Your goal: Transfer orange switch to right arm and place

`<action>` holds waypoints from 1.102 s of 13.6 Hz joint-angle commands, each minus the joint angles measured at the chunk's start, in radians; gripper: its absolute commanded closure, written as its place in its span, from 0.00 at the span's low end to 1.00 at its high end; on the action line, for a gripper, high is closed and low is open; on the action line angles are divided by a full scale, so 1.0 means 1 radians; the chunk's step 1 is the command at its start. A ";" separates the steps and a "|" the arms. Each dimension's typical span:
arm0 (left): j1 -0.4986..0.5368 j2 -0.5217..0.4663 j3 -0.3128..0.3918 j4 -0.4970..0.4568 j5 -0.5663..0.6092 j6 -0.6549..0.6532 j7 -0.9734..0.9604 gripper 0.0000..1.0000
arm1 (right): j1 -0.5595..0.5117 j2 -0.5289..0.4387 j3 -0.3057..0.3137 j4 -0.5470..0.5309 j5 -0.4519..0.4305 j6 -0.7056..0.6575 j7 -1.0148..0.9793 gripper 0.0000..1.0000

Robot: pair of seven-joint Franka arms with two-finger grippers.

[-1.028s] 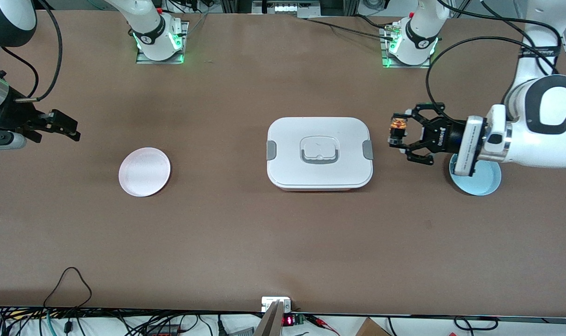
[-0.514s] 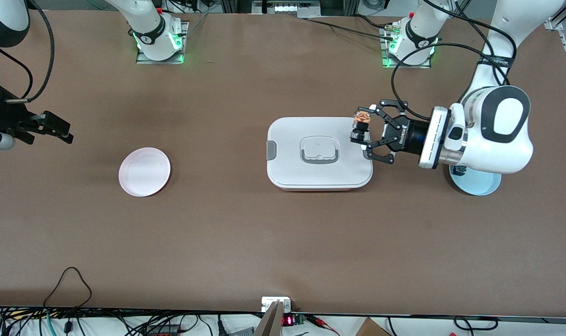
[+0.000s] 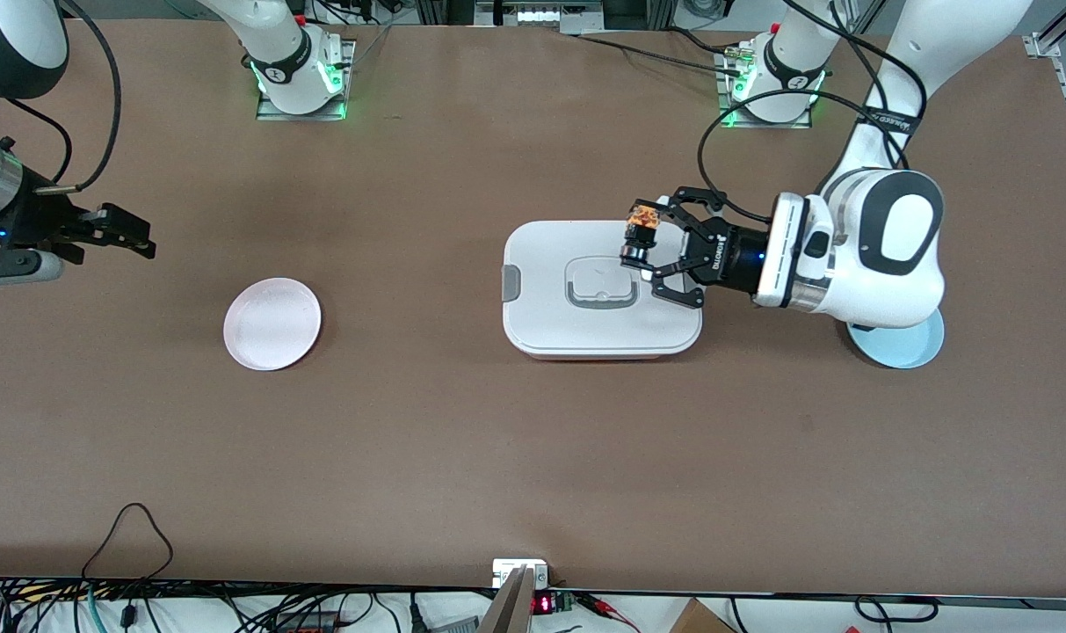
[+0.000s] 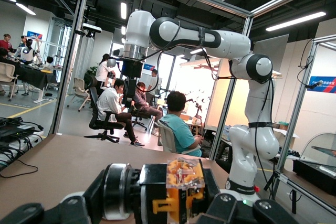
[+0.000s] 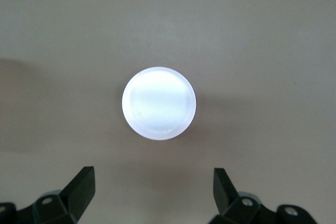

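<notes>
My left gripper (image 3: 649,248) is shut on the orange switch (image 3: 641,227), a stubby black part with orange pieces, and holds it in the air over the white lidded box (image 3: 550,327). In the left wrist view the orange switch (image 4: 181,186) lies sideways between the fingers of the left gripper (image 4: 176,203). My right gripper (image 3: 134,239) is open and empty in the air at the right arm's end of the table. In the right wrist view its fingertips (image 5: 82,184) stand wide apart, with the pink plate (image 5: 159,103) below.
The pink plate (image 3: 272,323) lies on the brown table toward the right arm's end. A light blue plate (image 3: 912,348) lies under my left arm's wrist. The white box has a grey handle (image 3: 599,294) and side clips.
My left gripper has carried the orange switch from beside the blue plate to over the white box, toward the right arm's end. My right gripper has shifted only slightly.
</notes>
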 commanded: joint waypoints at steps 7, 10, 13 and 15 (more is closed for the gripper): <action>-0.093 0.023 0.009 -0.023 -0.085 0.073 0.104 1.00 | -0.040 -0.023 -0.004 -0.042 0.267 -0.095 -0.037 0.00; -0.118 0.021 0.009 -0.039 -0.117 0.102 0.105 1.00 | -0.098 -0.020 -0.004 -0.124 0.490 -0.143 -0.133 0.00; -0.130 0.018 0.009 -0.040 -0.119 0.125 0.116 1.00 | -0.163 0.039 -0.006 -0.235 0.738 -0.198 -0.398 0.00; -0.139 0.020 0.009 -0.046 -0.127 0.147 0.153 1.00 | -0.191 0.118 -0.006 -0.272 0.943 -0.290 -0.523 0.00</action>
